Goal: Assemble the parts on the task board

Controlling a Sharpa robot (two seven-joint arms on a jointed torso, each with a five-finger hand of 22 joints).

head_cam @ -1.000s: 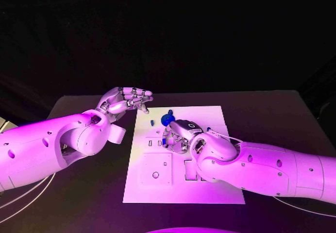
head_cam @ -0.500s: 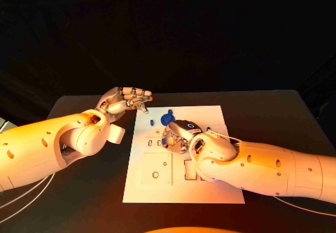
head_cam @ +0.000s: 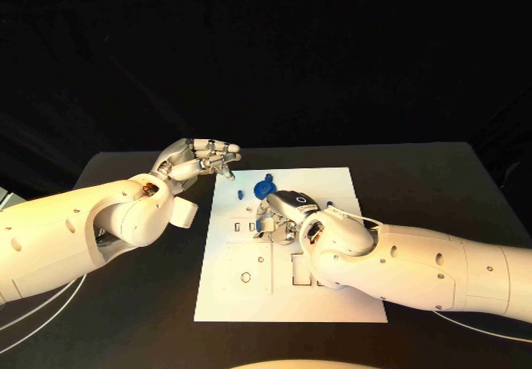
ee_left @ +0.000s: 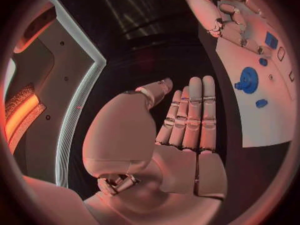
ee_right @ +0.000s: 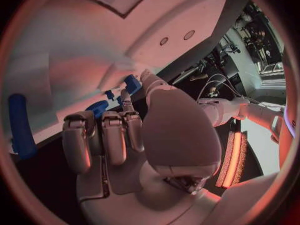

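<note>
The white task board [head_cam: 333, 181] lies in the middle of the black table. My right hand [head_cam: 284, 213] hovers over its upper middle with fingers curled. Its thumb and a fingertip pinch a small blue square part [ee_right: 132, 84]. A blue gear [head_cam: 264, 187] and a small blue part [head_cam: 242, 194] lie just beyond that hand. My left hand [head_cam: 202, 159] hovers off the board's far left corner, fingers straight and together [ee_left: 190, 115], holding nothing. The gear [ee_left: 248, 80] lies in front of its fingertips.
A long blue bar [ee_right: 19, 125] lies on the board near my right hand. The board's near half has pale recessed slots [head_cam: 246, 270]. Bare black table [head_cam: 432, 184] lies to the right of the board.
</note>
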